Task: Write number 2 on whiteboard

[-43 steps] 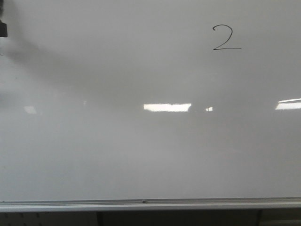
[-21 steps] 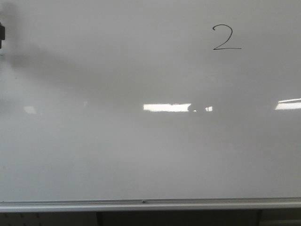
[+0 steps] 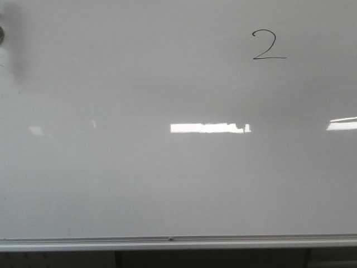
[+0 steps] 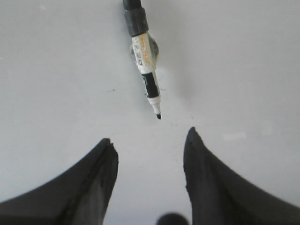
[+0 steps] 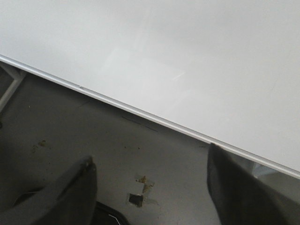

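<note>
Writing step complete: number 2 point(image 3: 269, 45) stands on whiteboard point(image 3: 167, 184). Both arms' fingers spread, empty; next, park arms.

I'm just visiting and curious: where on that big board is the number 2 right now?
In the front view, the number 2 sits in the upper right of the whiteboard, above the bright light reflections and far above the silver rail.

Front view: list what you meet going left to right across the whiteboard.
Dark blurred object at the left edge → small faint glare patch → long bright light reflection → the number 2 → another light reflection at the right edge, all on the whiteboard.
</note>
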You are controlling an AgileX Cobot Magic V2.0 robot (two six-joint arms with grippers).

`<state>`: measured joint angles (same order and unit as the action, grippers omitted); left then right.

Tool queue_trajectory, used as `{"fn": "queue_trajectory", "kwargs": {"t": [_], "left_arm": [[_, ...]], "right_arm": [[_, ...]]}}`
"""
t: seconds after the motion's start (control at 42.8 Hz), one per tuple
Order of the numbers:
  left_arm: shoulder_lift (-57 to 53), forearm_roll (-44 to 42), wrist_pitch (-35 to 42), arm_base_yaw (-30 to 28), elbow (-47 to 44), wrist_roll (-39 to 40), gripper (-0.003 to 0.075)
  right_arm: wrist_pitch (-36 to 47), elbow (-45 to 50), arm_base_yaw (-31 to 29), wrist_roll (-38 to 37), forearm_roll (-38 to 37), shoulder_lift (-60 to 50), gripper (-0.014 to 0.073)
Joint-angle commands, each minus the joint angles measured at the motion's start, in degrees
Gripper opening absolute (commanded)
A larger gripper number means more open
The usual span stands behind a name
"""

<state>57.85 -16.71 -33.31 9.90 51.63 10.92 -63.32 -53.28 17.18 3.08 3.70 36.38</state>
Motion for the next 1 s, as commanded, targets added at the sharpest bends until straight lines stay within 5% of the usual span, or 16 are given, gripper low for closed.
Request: {"fn": "queue_trajectory", "kwargs": {"t": [0.0,0.327,0.607,0.817,0.981], "left_arm": [[-4.4,1.0,-6.6,3.5,4.6,0.1,0.0325],[-16.8,8.7,-21.0,11.3,5.1,0.1,0.0312],[-23.0,9.7,-21.4,11.3,0.1,-2.4,0.0312],[-23.0,10.1,-20.7,11.3,-3.3,-4.5,0.0298],[-23.0,10.1,-20.2,11.3,-4.8,-6.0,0.0119]], "right_arm": [[2.6,-1.3,-0.3,-1.0,-0.3,-2.3,0.0514],[1.9,2.6,-0.3,-1.0,-2.3,-8.4,0.0514],[2.6,3.8,-0.3,-0.9,-2.8,-8.7,0.0498],[2.9,4.0,-0.3,-0.9,-2.8,-8.7,0.022],[3.0,4.0,-0.3,-0.9,-2.8,-8.7,-0.0019]]}}
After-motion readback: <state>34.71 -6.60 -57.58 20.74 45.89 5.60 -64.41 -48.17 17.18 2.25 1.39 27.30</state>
